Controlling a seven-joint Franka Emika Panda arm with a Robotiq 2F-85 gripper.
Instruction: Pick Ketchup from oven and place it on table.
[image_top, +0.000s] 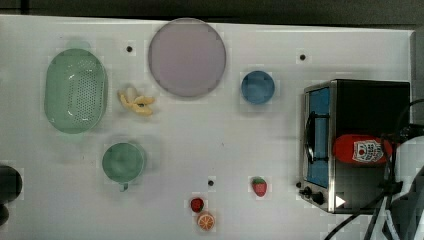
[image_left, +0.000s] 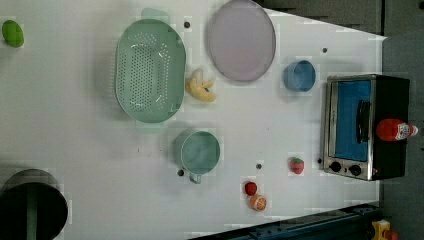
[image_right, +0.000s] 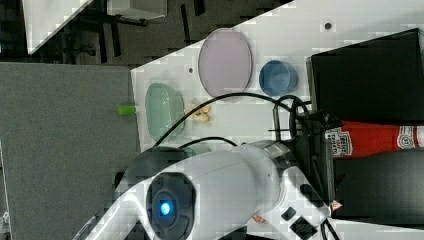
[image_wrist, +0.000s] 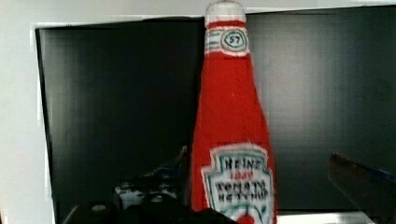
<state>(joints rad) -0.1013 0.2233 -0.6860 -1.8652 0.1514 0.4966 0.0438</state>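
The Ketchup (image_top: 361, 149) lies on its side on the black top of the oven (image_top: 372, 102), above the closed glass door, cap end pointing toward 3 o'clock in the top view. The gripper (image_wrist: 280, 186) sits at the bottle's label end; in the wrist view one finger (image_wrist: 362, 179) stands clear of the bottle, and the jaws appear apart, not clamped on it. Risk: the rounded, soft-looking body may roll or slip off the oven if the jaws close off-centre, and a low lift may catch the oven's edge. The table (image_top: 225, 150) is white and flat, with free space at 9 o'clock from the oven, between the strawberry (image_top: 259, 186) and the blue bowl (image_top: 257, 87).
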